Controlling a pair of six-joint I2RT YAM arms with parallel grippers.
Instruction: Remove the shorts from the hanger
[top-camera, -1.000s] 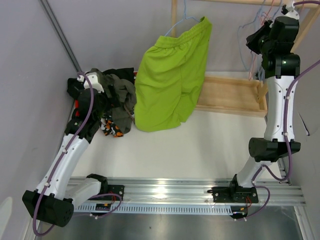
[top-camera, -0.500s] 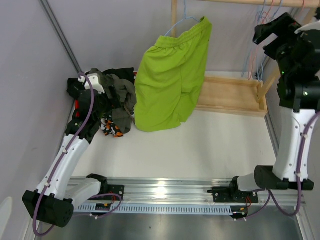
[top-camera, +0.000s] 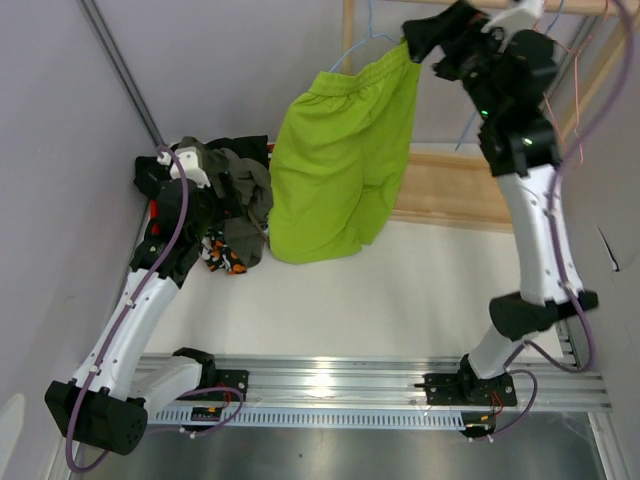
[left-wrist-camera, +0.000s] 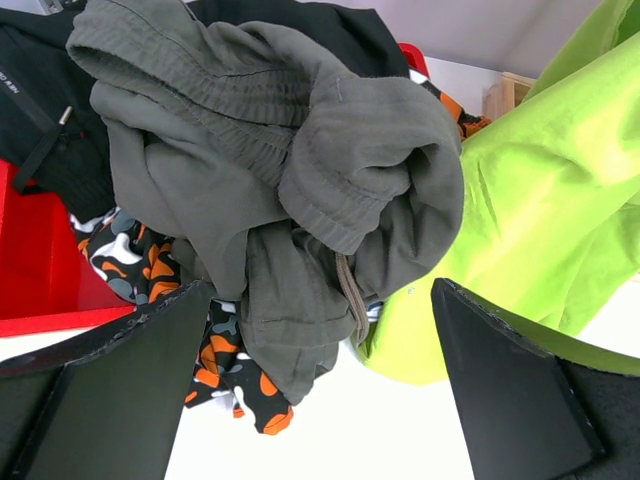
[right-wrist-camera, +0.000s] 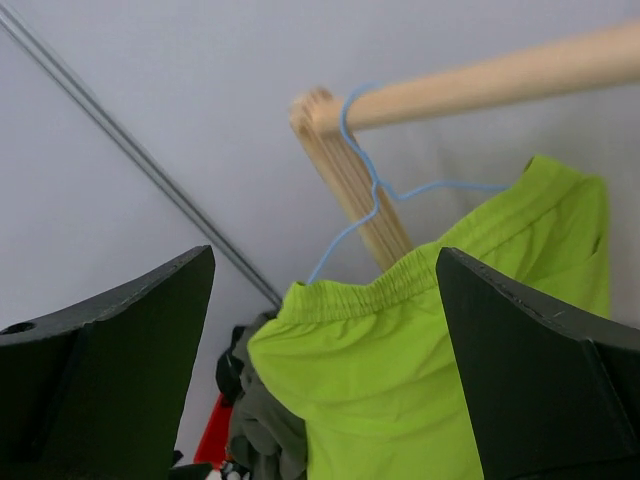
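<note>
Right tool (top-camera: 428, 38): jaws spread wide with nothing between them, up high at the far side, just right of the waistband's raised corner.
Left tool (left-wrist-camera: 322, 300): also wide open and empty, hanging over the heap at the far left.
Lime green shorts (top-camera: 340, 170): on the blue wire hanger (right-wrist-camera: 375, 185), hooked over the wooden rail (right-wrist-camera: 480, 80); legs drape towards the tabletop (top-camera: 400, 300).
Heap: dark grey-olive shorts (left-wrist-camera: 290, 170) on top, with a black pair (left-wrist-camera: 40, 120) and an orange-black-white patterned pair (left-wrist-camera: 130, 260) underneath, in and spilling over a red container (left-wrist-camera: 40, 270).
Key relation: the waistband lies left of and slightly below the right tool, sloping down leftward; the garment's long axis runs downward.
Nearer arm: the right, by my reckoning.
</note>
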